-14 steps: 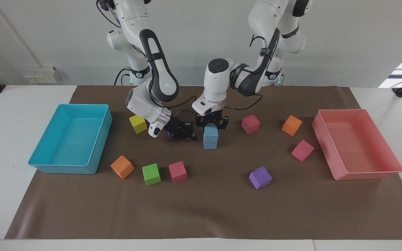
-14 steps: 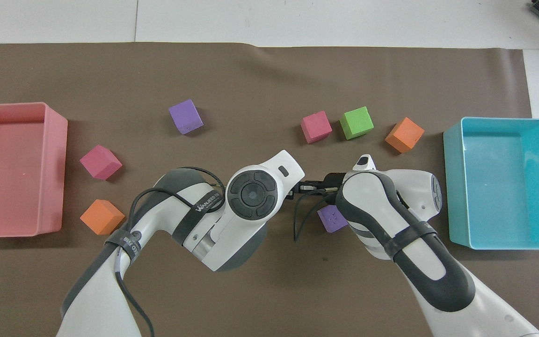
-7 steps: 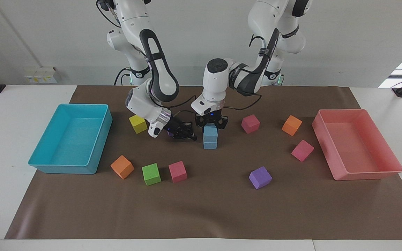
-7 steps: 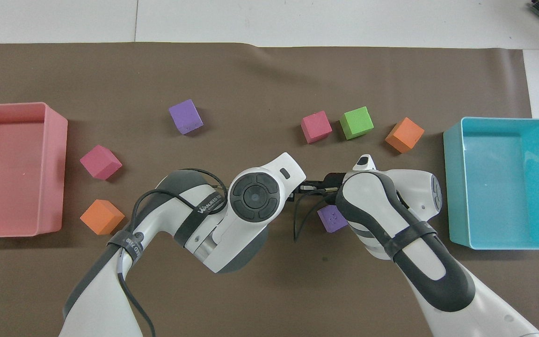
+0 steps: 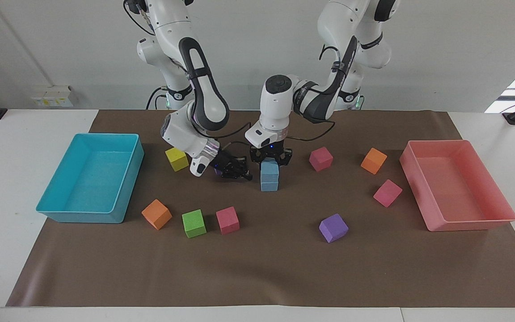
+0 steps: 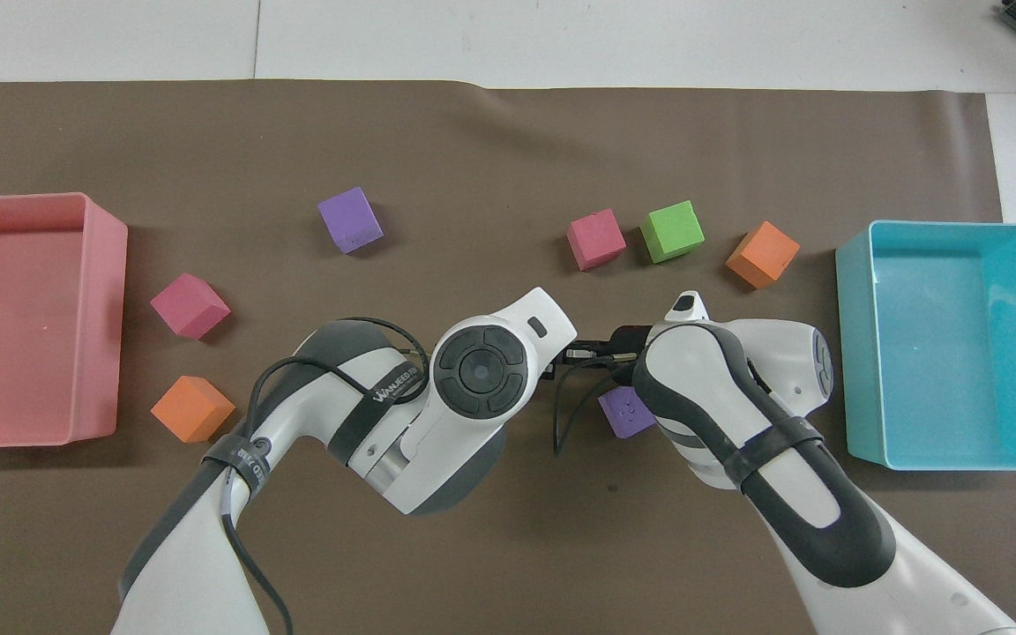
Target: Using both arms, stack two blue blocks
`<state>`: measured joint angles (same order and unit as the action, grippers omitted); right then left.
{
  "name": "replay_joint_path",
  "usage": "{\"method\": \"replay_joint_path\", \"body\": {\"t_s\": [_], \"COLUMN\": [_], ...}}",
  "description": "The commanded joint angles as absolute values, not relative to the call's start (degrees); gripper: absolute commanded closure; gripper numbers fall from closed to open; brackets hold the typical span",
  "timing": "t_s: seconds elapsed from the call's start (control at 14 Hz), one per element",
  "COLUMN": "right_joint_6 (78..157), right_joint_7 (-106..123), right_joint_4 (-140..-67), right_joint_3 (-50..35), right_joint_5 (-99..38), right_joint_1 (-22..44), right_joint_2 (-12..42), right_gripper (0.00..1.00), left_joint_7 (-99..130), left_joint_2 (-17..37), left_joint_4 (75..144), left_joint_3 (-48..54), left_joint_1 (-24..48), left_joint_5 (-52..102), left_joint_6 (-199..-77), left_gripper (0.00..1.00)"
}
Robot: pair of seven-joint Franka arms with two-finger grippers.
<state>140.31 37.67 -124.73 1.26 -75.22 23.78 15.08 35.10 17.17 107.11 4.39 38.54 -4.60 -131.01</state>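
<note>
The two blue blocks stand stacked in the middle of the brown mat, the upper blue block (image 5: 269, 169) on the lower blue block (image 5: 269, 183). My left gripper (image 5: 270, 162) is straight above the stack, down at the upper block's top. My right gripper (image 5: 245, 174) hangs low and tilted just beside the stack, toward the right arm's end, with nothing seen in it. In the overhead view the left arm's wrist hides the stack and the left gripper; the right gripper (image 6: 586, 354) shows only partly.
A purple block (image 6: 627, 412) lies under the right wrist, a yellow block (image 5: 176, 159) beside it. Orange (image 5: 156, 213), green (image 5: 194, 223), pink (image 5: 227, 220) and purple (image 5: 333, 227) blocks lie farther out. A turquoise tray (image 5: 105, 136) and a pink tray (image 5: 436, 143) stand at the ends.
The left arm's wrist has shifted very slightly over the stack. The stack and the right arm have stayed where they were.
</note>
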Motion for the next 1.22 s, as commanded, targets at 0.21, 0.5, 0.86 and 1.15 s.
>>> {"method": "replay_joint_path", "body": {"t_s": [0.21,0.5,0.86,1.15], "right_joint_6": [141.5,141.5,141.5,141.5], "right_joint_7": [40.52,40.52,40.52,40.61], "right_joint_4": [-125.24,-125.24,-125.24,-125.24], "right_joint_3": [1.05,1.05,1.05,1.05], "right_joint_5": [-77.17,-77.17,-77.17,-77.17], "right_joint_1": [23.73,23.73,23.73,23.73], "right_joint_2": [15.12,15.03,15.03,15.03], "right_gripper": [1.0,1.0,1.0,1.0], "left_joint_7": [36.3,36.3,36.56,36.56], "left_joint_2": [16.0,16.0,16.0,13.8], "left_joint_4": [108.37,108.37,107.75,107.58], "left_joint_3": [3.52,3.52,3.6,3.6], "left_joint_1": [39.2,39.02,38.94,38.67], "left_joint_5": [-6.15,-6.15,-6.07,-5.45], "left_joint_6": [-131.31,-131.31,-131.48,-130.96], "left_gripper": [0.15,0.0,0.0,0.0]}}
